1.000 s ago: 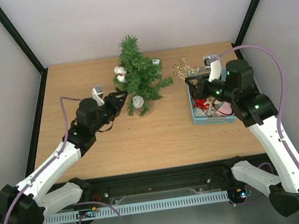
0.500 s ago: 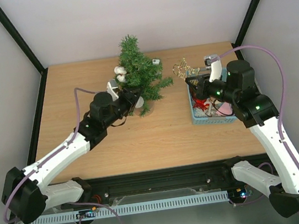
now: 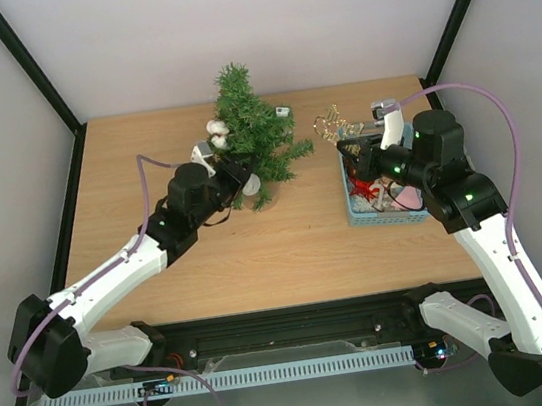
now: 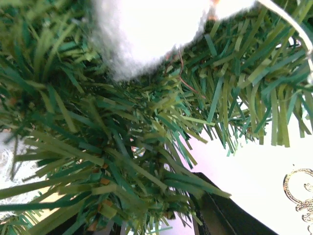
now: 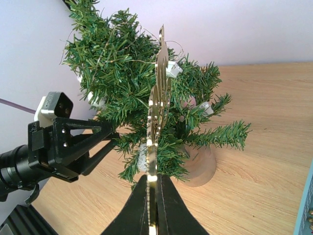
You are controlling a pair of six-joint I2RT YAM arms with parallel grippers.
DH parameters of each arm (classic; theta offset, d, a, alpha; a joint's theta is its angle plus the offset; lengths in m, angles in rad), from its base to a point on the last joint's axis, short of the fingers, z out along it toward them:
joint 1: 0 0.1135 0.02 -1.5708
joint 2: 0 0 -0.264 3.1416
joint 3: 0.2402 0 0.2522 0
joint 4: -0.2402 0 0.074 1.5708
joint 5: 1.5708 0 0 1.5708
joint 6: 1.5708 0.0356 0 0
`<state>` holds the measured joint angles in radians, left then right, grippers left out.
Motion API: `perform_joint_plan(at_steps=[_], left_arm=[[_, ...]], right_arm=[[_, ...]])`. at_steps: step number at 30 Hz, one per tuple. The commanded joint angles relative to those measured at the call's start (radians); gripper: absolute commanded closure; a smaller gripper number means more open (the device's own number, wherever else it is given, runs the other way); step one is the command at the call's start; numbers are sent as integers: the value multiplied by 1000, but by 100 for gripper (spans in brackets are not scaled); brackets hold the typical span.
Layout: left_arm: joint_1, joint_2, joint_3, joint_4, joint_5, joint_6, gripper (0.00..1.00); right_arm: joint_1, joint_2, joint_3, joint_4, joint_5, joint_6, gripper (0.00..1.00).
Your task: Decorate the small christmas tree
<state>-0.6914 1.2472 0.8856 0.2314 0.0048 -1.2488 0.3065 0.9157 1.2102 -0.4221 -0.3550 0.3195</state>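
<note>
The small christmas tree stands at the table's back middle, with white ornaments on its left side. My left gripper is pushed into its lower left branches. In the left wrist view green needles fill the space between the fingers, which stand apart, and a white fluffy ornament hangs above. My right gripper is shut on a flat gold ornament, held edge-on above the light-blue basket, to the right of the tree and apart from it. The gold ornament also shows from above.
The basket holds red and pink decorations. The tree's tan base rests on the wooden table. A small grey-white ornament hangs on the tree's right side. Black frame posts stand at the back corners.
My left arm has reached forward and to the right, bringing its gripper from beside the tree into the lower left branches. The right arm and the gold ornament have barely moved.
</note>
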Motion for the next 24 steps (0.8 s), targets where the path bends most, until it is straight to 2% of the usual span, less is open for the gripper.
perform_joint_plan(at_steps=[1,24], left_arm=[[24,-1,25,-2,-31,31,63],[138,7,50,-26,0,103,66]], right_arm=[[-3,-17,-7,-7,-15,6,99],[-2,-15,-27,2,-33,6,99]])
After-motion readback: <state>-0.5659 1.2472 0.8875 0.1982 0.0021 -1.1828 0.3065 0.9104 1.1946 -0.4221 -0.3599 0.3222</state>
